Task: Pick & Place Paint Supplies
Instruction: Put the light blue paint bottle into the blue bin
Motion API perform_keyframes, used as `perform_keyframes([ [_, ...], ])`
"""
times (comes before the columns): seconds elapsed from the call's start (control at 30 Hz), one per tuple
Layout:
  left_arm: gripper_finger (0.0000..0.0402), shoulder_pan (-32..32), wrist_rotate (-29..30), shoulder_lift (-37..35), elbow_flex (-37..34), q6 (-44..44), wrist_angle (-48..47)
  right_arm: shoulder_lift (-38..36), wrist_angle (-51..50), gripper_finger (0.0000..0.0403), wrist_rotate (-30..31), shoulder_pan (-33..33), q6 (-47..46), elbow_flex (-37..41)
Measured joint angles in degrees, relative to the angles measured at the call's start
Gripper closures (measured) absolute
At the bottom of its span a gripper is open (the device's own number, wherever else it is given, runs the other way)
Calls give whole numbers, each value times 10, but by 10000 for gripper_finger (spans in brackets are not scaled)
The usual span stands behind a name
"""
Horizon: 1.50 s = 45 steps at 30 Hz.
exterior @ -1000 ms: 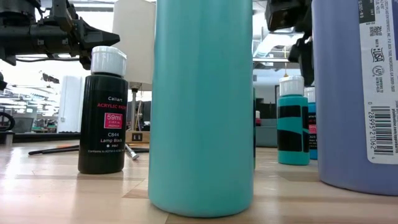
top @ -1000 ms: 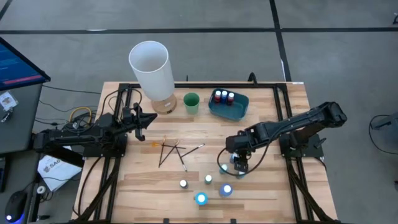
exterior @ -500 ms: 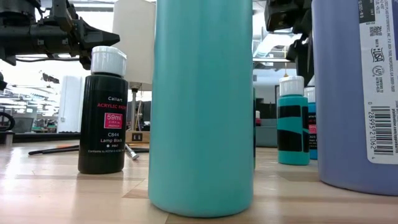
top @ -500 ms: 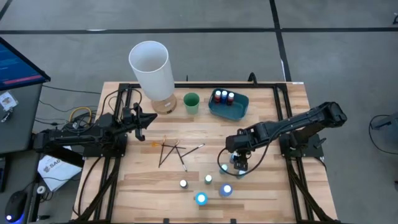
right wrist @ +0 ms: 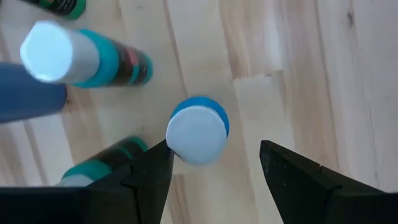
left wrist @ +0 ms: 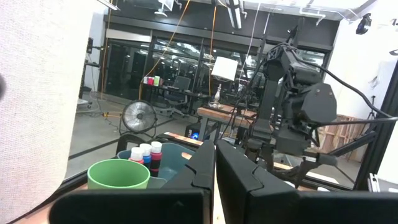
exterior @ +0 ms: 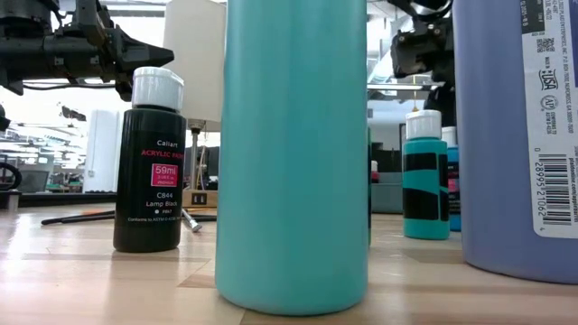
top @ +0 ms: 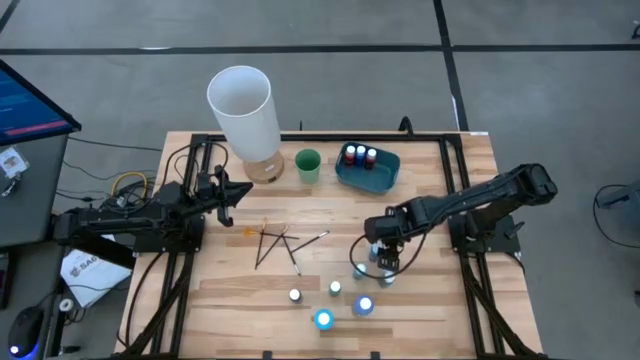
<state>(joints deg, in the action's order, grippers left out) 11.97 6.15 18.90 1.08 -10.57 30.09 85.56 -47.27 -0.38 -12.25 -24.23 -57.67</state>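
While the left gripper (top: 243, 190) waits shut at the table's left edge beside the tall white cylinder (top: 243, 110), thin dark brushes (top: 280, 243) lie crossed on the pale wood planks. Three white-capped paint bottles (top: 359, 155) already stand in the rounded blue tray (top: 385, 178), so most work remains. Further right, the right gripper (right wrist: 214, 168) hangs wide-jawed over a blue bottle (right wrist: 198, 133) with a round white cap; six more stand close by.

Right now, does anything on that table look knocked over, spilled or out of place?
No spill shows. The brushes lie crisscrossed mid-table, and the loose paint bottles near the front all stand upright.
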Motion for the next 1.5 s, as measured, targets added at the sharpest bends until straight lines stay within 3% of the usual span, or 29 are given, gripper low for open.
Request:
perform_keyframes([
  [0.9,399,0,0,0,0,0,0,0,36,170,-15,1,23,0],
  [1.03,399,0,0,0,0,0,0,0,36,195,-14,1,24,0],
  [1.3,399,0,0,0,0,0,0,0,36,296,-13,1,39,0],
  [1.5,399,0,0,0,0,0,0,0,36,295,-6,10,55,0],
])
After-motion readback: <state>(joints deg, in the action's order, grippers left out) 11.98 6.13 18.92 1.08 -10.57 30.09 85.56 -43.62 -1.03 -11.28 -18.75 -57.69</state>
